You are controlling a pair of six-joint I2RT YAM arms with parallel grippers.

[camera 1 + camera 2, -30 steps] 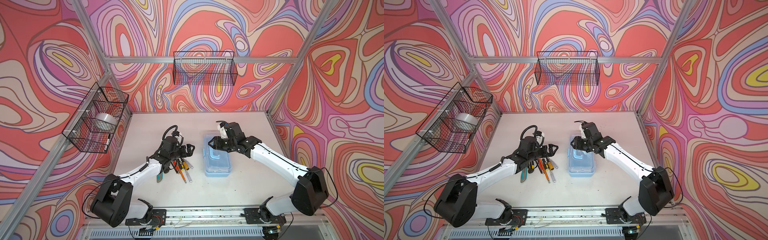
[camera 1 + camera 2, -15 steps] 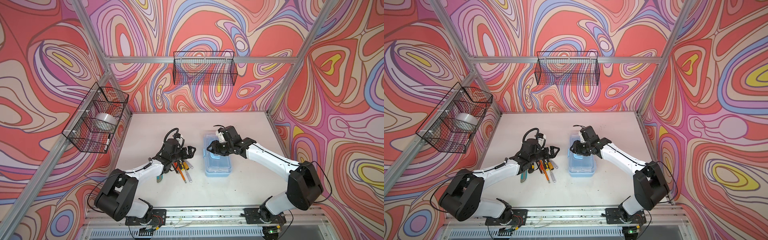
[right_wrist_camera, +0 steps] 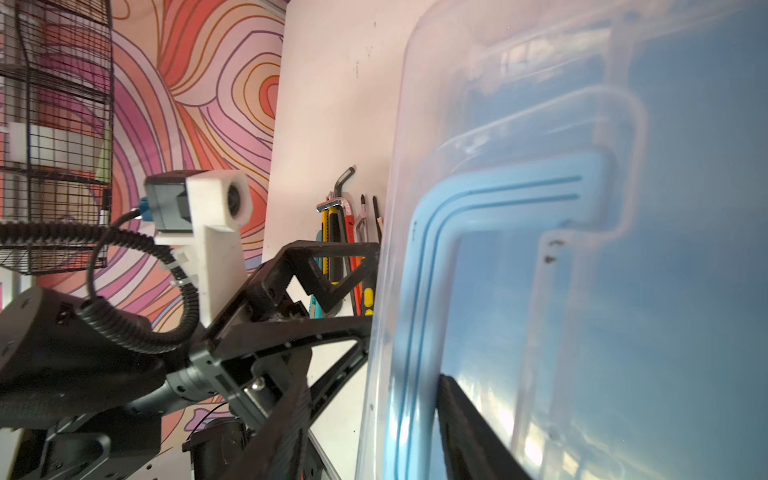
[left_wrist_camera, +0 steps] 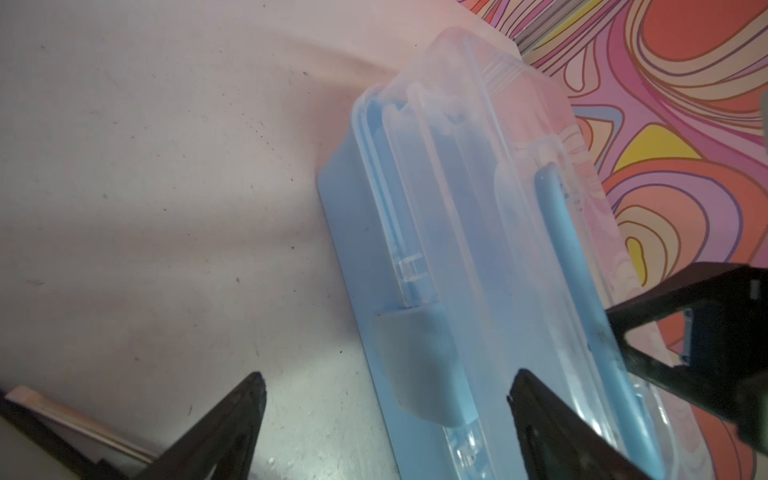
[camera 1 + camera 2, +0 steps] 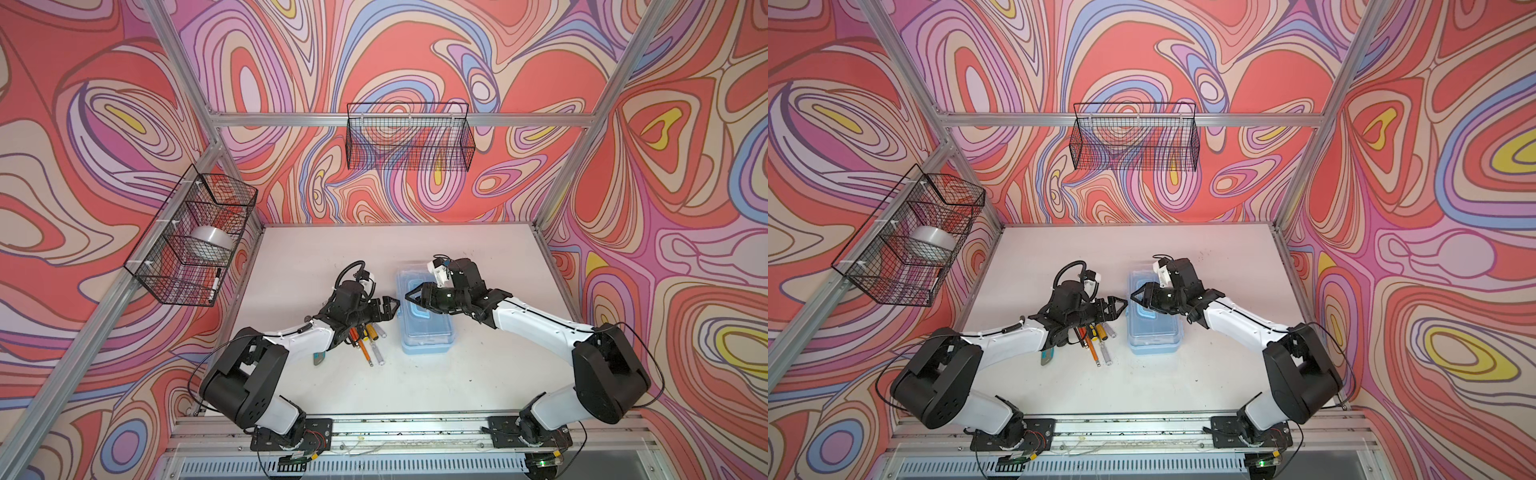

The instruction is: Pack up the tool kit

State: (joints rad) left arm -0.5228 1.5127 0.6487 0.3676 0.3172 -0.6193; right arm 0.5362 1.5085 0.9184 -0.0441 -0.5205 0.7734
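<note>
I see the light-blue box (image 5: 424, 332), lid shut, at mid-frame on the white table (image 5: 478, 374) in both top views, with loose tools (image 5: 370, 338) just left of it. My left gripper (image 4: 388, 380) gapes wide and empty by the latch (image 4: 415, 365). My right gripper (image 5: 409, 300) is part-open at the blue handle (image 4: 557, 232); I cannot tell if it grips.

In both top views the right tool (image 5: 411, 300) has dropped lower and leftward over the box (image 5: 428, 336), reaching its handle (image 4: 561, 249); the left tool (image 5: 390, 311) has edged right toward the box.
</note>
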